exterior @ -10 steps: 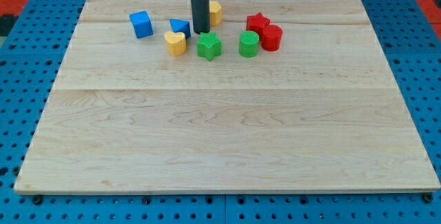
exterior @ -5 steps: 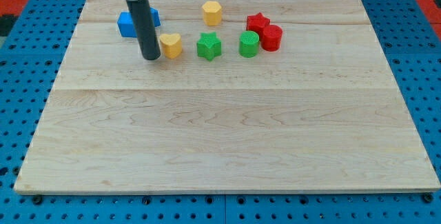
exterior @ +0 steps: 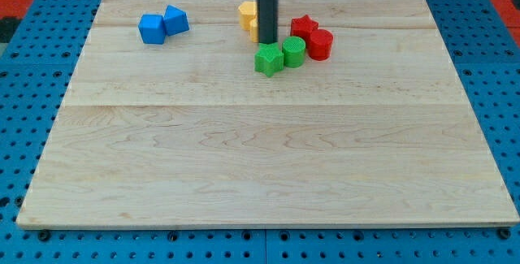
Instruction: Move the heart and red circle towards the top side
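The yellow heart (exterior: 253, 28) lies near the view's top centre, partly hidden behind my rod, just below a yellow hexagon block (exterior: 246, 10). The red circle (exterior: 320, 44) stands to the right, touching a red star (exterior: 304, 26) above it. My tip (exterior: 266, 43) rests on the board at the heart's right edge, just above a green star (exterior: 268, 58). The red circle is about 65 px to the right of the tip.
A green cylinder (exterior: 293, 52) sits between the green star and the red circle, touching the star. A blue cube (exterior: 151, 29) and another blue block (exterior: 175, 19) lie together at the top left. The wooden board (exterior: 260, 158) stretches toward the view's bottom.
My tip has swept from left of the heart to the right. The heart moved right and up beside the yellow hexagon. The green star slid right against the green cylinder.
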